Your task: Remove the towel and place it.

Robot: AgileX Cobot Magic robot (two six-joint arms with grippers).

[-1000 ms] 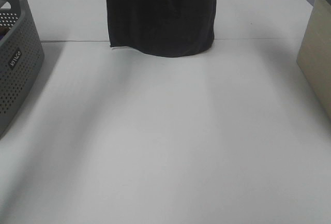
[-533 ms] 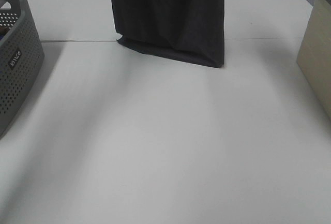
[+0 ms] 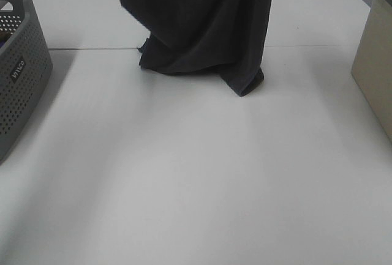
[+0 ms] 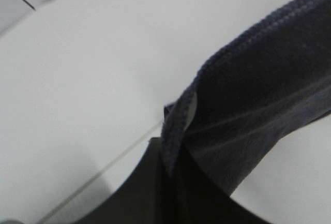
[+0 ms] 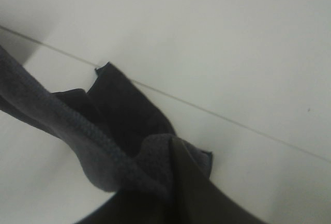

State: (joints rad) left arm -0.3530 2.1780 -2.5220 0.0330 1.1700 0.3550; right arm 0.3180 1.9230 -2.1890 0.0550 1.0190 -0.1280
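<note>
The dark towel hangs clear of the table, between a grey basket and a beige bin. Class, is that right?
No: the towel rests with its lower end crumpled on the table, as the exterior high view shows. The grey basket and beige bin do flank it.

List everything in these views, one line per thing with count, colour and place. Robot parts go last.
towel: one, dark charcoal-navy, hanging over the far middle of the table, lower end crumpled on the surface by the seam
basket: one, grey, perforated, at the left edge, partly cut off
bin: one, beige with a grey rim, at the right edge, partly cut off
table: one, white, a seam line across its far part
left tool: one, dark, shut on the towel's stitched hem
right tool: one, dark, shut on the towel's hem
</note>
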